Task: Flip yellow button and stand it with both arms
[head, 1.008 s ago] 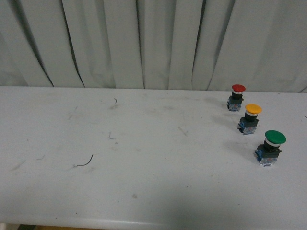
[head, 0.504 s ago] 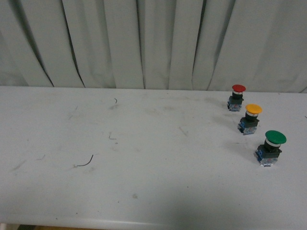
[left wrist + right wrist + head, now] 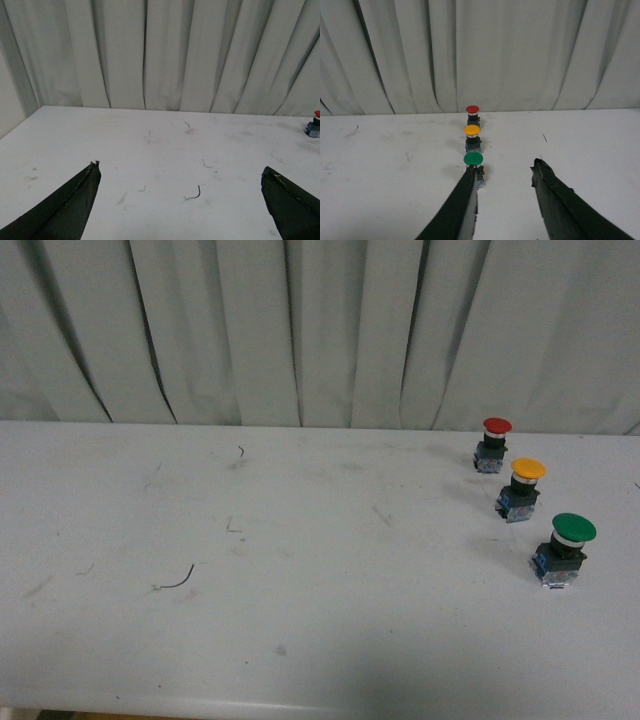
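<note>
The yellow button stands upright, cap up, at the table's right side, between a red-capped button and a larger green-capped one. Neither arm shows in the front view. In the right wrist view the yellow button is the middle of the row, beyond my right gripper, which is open and empty; one finger's tip sits just in front of the green button. My left gripper is open wide over bare table, far from the buttons. Only the red button shows at that view's edge.
A white table runs up to a grey pleated curtain. A small curved black wire scrap lies left of centre, with faint scuffs and specks nearby. The three buttons stand in a close diagonal row near the right edge.
</note>
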